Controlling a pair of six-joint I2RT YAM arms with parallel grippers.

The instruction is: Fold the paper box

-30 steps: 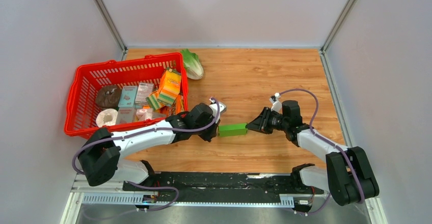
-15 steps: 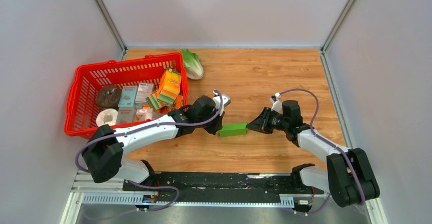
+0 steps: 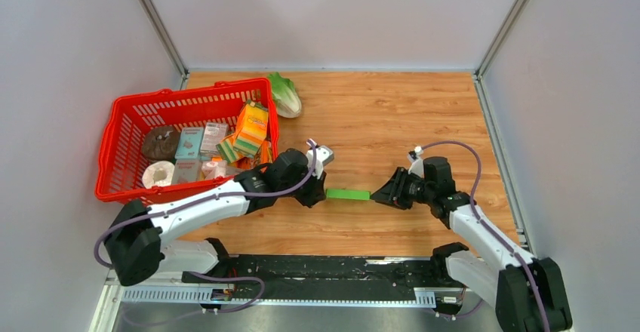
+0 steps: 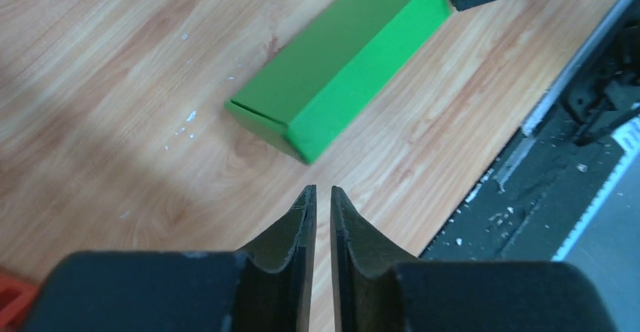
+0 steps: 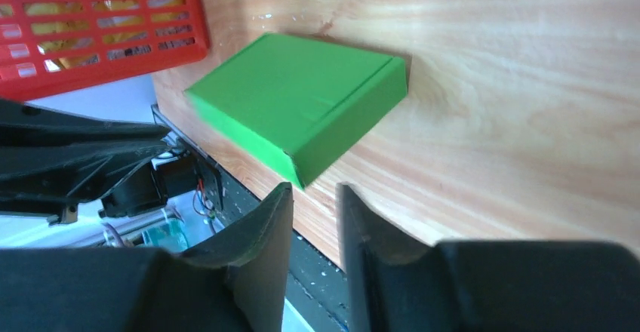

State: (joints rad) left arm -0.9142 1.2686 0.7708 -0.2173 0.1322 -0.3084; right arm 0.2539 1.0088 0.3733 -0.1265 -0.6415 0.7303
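The box [image 3: 348, 194], folded shut, stands on a narrow side on the table [image 3: 377, 113] toward the middle of its near edge. The left gripper [image 4: 317, 190] shows a slit between its jaws, the right gripper [image 5: 313, 187] a slightly wider gap. Both are empty, just off the box's ends.

left jaws parted, backed off — paper box [image 3: 348, 194] dropped on a narrow side

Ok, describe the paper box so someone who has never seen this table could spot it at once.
On the wooden table, look right of the red basket, toward the near edge. There, between the left hand and the right hand, stands the paper box. It is a plain bright green, slim, closed rectangle, unlike the pale leafy lettuce or the printed orange carton.
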